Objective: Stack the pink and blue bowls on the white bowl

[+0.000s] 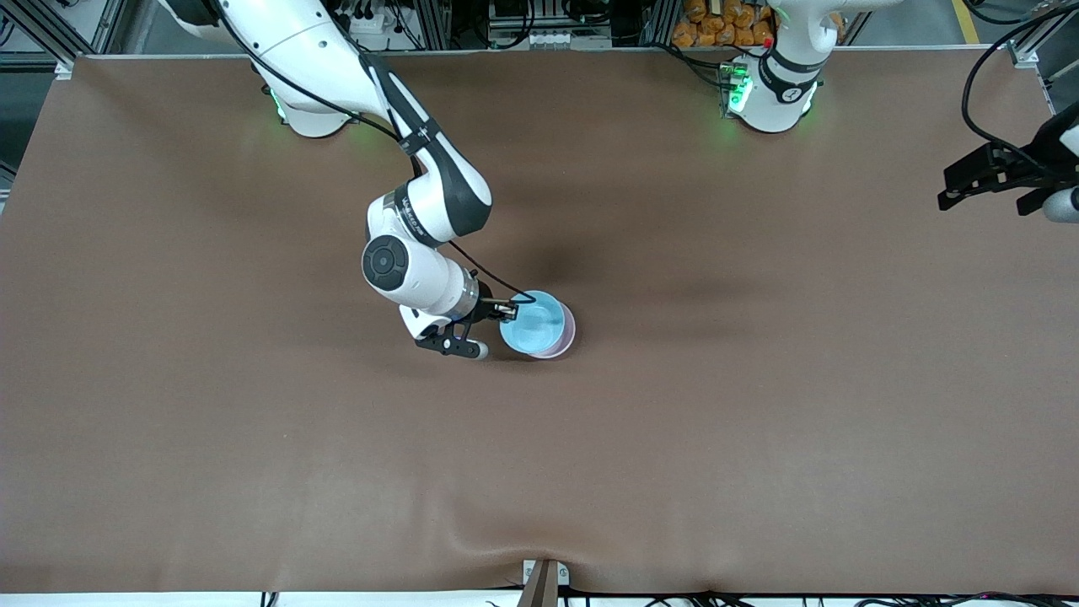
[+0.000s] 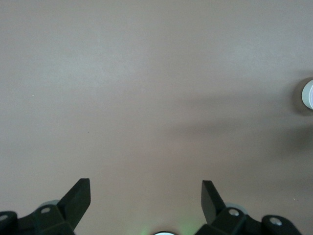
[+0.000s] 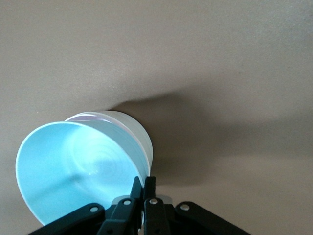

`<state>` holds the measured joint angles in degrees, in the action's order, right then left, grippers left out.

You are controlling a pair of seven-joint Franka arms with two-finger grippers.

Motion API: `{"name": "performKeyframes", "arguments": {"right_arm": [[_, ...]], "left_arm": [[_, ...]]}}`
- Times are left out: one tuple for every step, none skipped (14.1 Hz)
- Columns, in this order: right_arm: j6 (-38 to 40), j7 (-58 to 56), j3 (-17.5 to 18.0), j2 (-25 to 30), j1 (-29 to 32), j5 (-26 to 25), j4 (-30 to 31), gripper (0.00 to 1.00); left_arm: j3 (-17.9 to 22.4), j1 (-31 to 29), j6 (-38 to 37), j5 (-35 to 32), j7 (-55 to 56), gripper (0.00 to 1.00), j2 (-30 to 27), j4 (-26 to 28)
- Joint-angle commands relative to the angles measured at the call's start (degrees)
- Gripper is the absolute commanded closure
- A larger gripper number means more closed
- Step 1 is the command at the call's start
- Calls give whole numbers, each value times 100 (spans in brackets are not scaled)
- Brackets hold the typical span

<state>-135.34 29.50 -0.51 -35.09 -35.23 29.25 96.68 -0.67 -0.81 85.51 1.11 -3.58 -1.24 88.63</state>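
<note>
The light blue bowl (image 1: 533, 325) sits nested in the pale pink bowl (image 1: 571, 335), whose rim shows as a crescent on the side away from my right gripper. My right gripper (image 1: 508, 310) is shut on the blue bowl's rim. In the right wrist view the fingers (image 3: 149, 185) pinch the rim of the blue bowl (image 3: 73, 166); a pink rim (image 3: 85, 116) and a whitish outer wall (image 3: 142, 139) show around it. I cannot tell the white bowl apart from the stack. My left gripper (image 1: 982, 187) is open and empty, moving high over the table at the left arm's end.
The brown table (image 1: 759, 379) spreads wide around the stack. The arms' bases (image 1: 771, 93) stand along the edge farthest from the front camera. A small white round thing (image 2: 308, 94) shows at the edge of the left wrist view.
</note>
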Motion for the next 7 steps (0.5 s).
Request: {"name": "performKeyframes", "arguments": {"right_arm": [[-28, 135, -72, -103, -116, 116, -149, 100], [-28, 135, -72, -112, -125, 124, -149, 100], [-28, 135, -72, -147, -151, 124, -158, 100], [-28, 135, -72, -156, -177, 133, -167, 100], [-28, 135, -72, -156, -178, 124, -175, 88], [-19, 126, -72, -156, -178, 90, -184, 46], [-28, 134, -72, -147, -178, 89, -176, 0]], "left_arm": [[23, 20, 27, -76, -20, 0, -69, 23], [14, 20, 19, -76, -11, 0, -78, 14], [-3, 20, 19, -50, 93, 0, -95, -3], [-4, 20, 19, -58, 251, 0, -96, -12], [5, 20, 10, -58, 287, 0, -104, -4], [5, 20, 10, -85, 323, 0, -87, -3], [-4, 20, 10, -94, 332, 0, -96, 5]]}}
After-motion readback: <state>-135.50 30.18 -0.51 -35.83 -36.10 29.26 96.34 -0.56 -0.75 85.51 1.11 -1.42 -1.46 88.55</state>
